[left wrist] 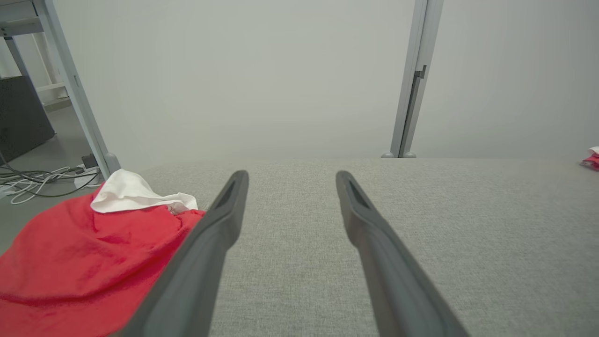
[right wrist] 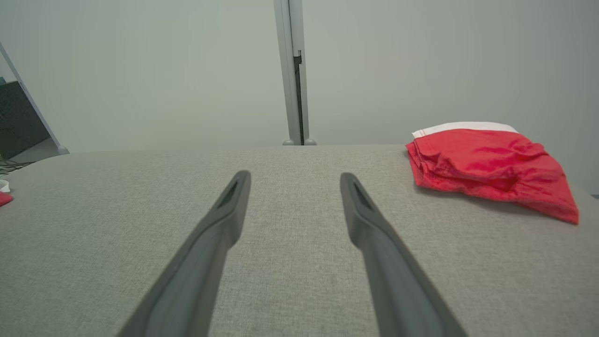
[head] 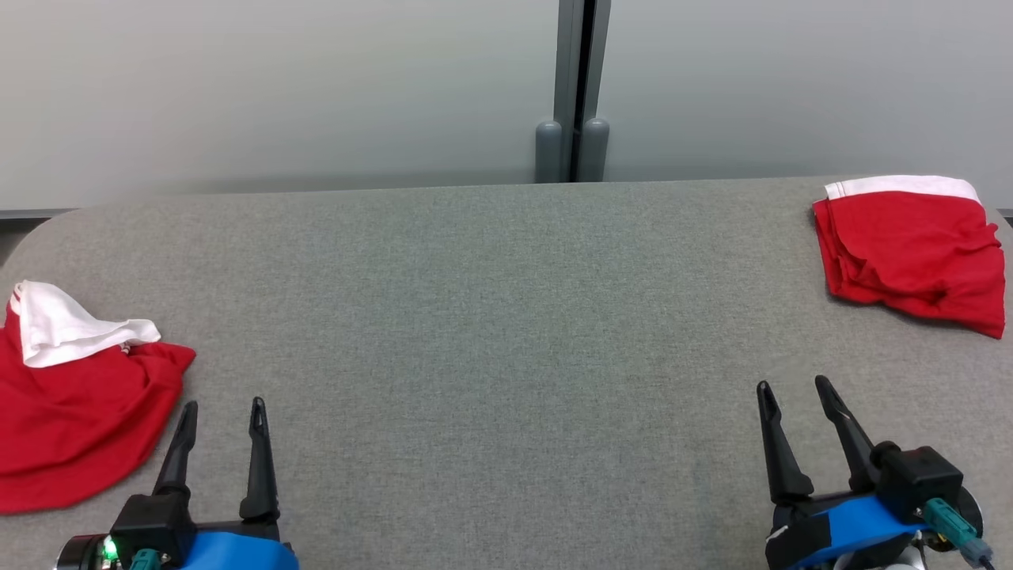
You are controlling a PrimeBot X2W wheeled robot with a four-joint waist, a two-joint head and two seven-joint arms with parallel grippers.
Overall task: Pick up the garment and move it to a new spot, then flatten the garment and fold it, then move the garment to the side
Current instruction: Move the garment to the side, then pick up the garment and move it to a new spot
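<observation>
Now holding the left gripper and the right gripper low over the grey table, fingers spread wide, gripping nothing. Seeing the crumpled red garment, white part showing on top, lying at the table's left edge just beside the left gripper. Seeing the folded red garment, white band along its far side, resting at the far right corner, well apart from the right gripper.

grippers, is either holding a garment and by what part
Nothing is held: left gripper and right gripper are both open and empty; the crumpled garment lies ungrasped.
</observation>
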